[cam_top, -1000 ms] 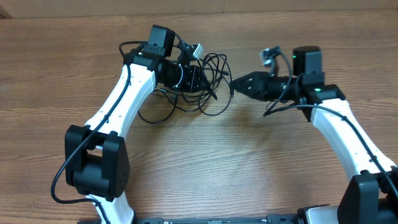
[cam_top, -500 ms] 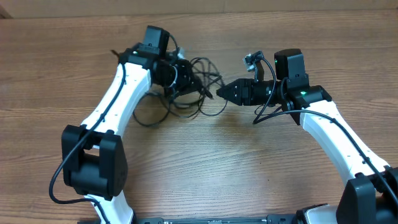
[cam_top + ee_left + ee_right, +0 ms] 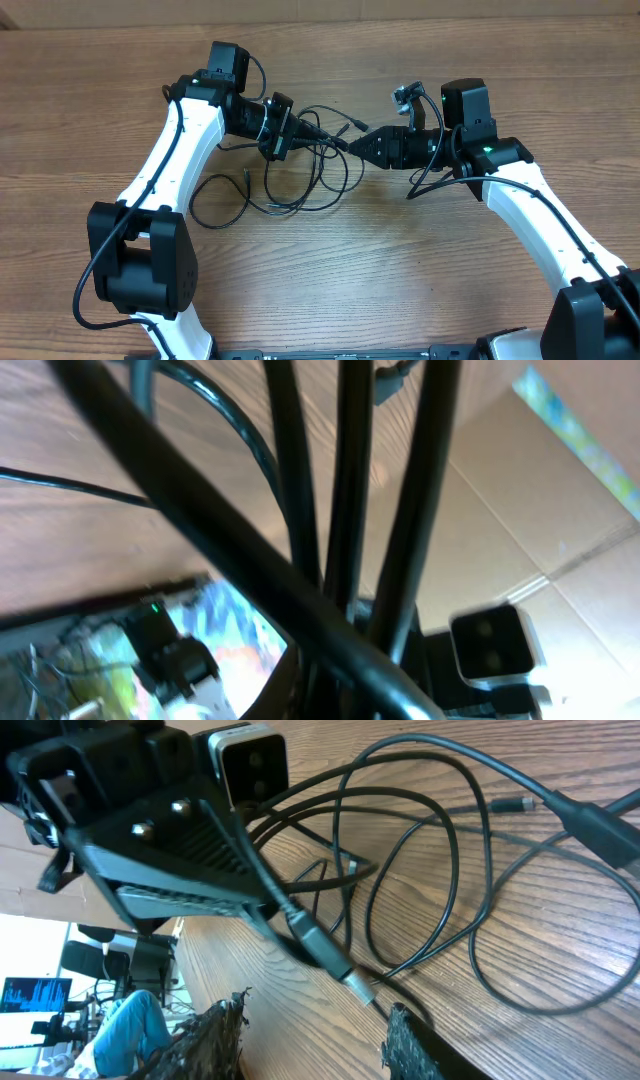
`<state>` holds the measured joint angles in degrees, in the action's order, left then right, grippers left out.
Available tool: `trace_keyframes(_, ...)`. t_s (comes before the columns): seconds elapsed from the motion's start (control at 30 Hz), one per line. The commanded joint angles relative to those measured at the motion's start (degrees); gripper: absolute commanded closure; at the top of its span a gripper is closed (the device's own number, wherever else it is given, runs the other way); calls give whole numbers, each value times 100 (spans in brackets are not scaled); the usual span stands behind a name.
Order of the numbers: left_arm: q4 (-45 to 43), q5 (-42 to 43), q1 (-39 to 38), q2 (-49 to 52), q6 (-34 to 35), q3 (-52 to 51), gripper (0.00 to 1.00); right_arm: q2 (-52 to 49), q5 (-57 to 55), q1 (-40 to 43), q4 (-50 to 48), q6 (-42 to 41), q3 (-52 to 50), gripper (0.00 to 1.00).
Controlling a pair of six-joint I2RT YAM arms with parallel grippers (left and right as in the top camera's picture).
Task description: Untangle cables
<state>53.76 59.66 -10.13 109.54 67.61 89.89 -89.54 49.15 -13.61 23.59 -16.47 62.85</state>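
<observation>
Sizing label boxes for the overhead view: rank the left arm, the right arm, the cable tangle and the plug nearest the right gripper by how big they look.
1. left arm and right arm: about alike, both cut by the frame edge, so unranked.
2. cable tangle.
3. plug, clearly smallest.

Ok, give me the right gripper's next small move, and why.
Probably ease the right gripper forward a little and close on the plug. Its jaws stand open with the silvery-tipped plug just ahead between them, while the left gripper is shut on the cables beside it.
</observation>
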Motion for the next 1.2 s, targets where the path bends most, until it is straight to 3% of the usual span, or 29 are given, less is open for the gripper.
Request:
trace_keyframes(0.0, -48, 717, -33, -90, 356, 92, 96, 13, -28, -17, -26, 46, -20, 54)
trace_keyframes(0.2, -1196, 1685, -28, -90, 1523, 92, 96, 13, -26, -17, -24, 46, -20, 54)
trace_keyframes(0.4, -1932, 1685, -28, -90, 2721, 92, 96, 13, -26, -17, -28, 46, -22, 55)
trace_keyframes(0.57, -1930, 1644, -44, -90, 2889, 92, 96, 13, -179, -17, -103, -17, -20, 54)
trace_keyframes(0.8, -1886, 1069, -160, -90, 3093, 92, 96, 13, -822, -22, -433, -890, -20, 53)
trace_keyframes(1.17, -1843, 531, -308, -90, 3657, 92, 95, 13, -1191, -22, -603, -1080, -22, 53)
